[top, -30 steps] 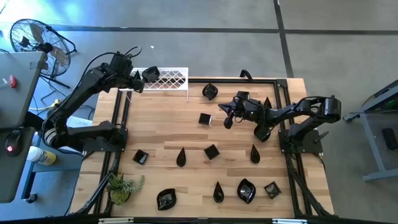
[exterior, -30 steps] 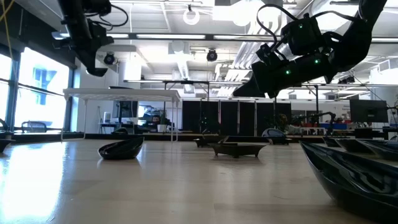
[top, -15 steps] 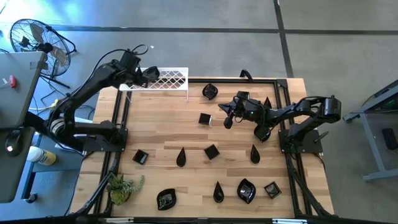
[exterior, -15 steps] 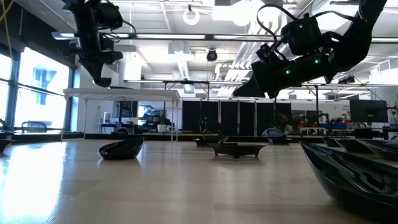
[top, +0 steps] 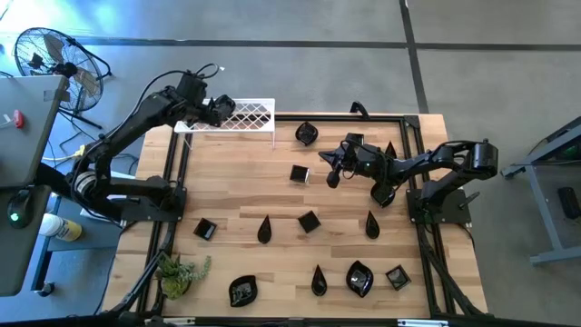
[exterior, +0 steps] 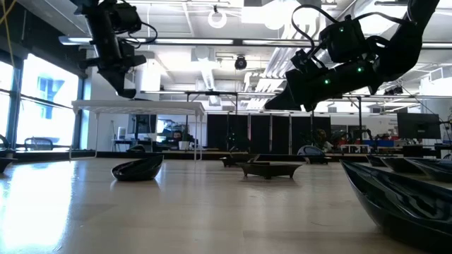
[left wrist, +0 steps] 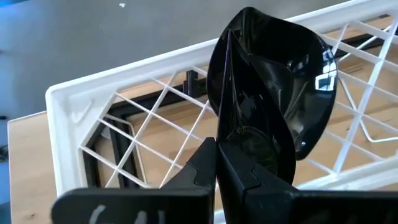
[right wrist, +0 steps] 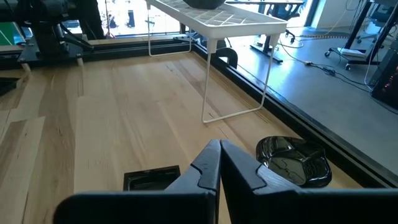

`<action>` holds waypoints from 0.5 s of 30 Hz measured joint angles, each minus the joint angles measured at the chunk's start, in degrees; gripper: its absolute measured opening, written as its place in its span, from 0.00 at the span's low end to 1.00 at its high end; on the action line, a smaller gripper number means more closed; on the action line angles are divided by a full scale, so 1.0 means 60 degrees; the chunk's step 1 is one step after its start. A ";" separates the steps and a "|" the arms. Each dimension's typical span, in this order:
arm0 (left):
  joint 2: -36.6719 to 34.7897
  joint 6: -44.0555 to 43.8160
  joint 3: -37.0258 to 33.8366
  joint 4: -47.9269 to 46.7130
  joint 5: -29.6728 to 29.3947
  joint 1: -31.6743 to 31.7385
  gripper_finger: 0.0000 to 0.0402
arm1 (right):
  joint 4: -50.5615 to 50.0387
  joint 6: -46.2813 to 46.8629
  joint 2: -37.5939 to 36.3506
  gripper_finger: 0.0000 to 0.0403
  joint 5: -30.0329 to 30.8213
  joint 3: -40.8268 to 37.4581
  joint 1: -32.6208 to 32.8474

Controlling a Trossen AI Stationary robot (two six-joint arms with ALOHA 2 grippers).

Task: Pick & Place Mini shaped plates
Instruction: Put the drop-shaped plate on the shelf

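My left gripper (top: 216, 109) is at the table's far left corner, shut on a glossy black leaf-shaped mini plate (left wrist: 273, 93) over the left end of the white lattice rack (top: 238, 116). My right gripper (top: 331, 178) is shut and empty, above the table right of a square plate (top: 299, 173). Its wrist view shows that square plate (right wrist: 151, 178) and a leaf-like plate (right wrist: 292, 160) resting on the wood. Several more black plates rest on the table, among them a teardrop (top: 264, 229) and a square one (top: 310, 221). My left gripper pinches the leaf plate's rim (left wrist: 239, 140) between its two fingers, at one end of the plate. The plate stands on edge beyond the fingertips, its hollow side showing. It is over the rack's lattice; whether it touches the lattice I cannot tell.
A small green plant (top: 182, 271) lies at the near left corner. More plates sit along the near edge (top: 359, 278) and at the near left (top: 205, 229). A black frame (top: 408, 123) borders the table. In the low view a plate (exterior: 138, 169) rests mid-table.
My left gripper has carried the leaf plate toward the table's right, from beside the rack's left end to over it, and has come down a little. It stays shut on the plate. My right gripper has kept still.
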 joint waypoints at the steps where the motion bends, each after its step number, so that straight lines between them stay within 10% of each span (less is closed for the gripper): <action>1: 0.0000 -0.0078 0.0000 -0.0009 -0.0019 0.0004 0.00 | -0.0001 -0.0004 0.0000 0.02 0.0000 0.0000 0.0000; 15: 0.0000 -0.1170 0.0000 -0.0766 -0.1074 -0.0003 0.00 | -0.0004 0.0007 0.0000 0.02 -0.0004 0.0000 0.0000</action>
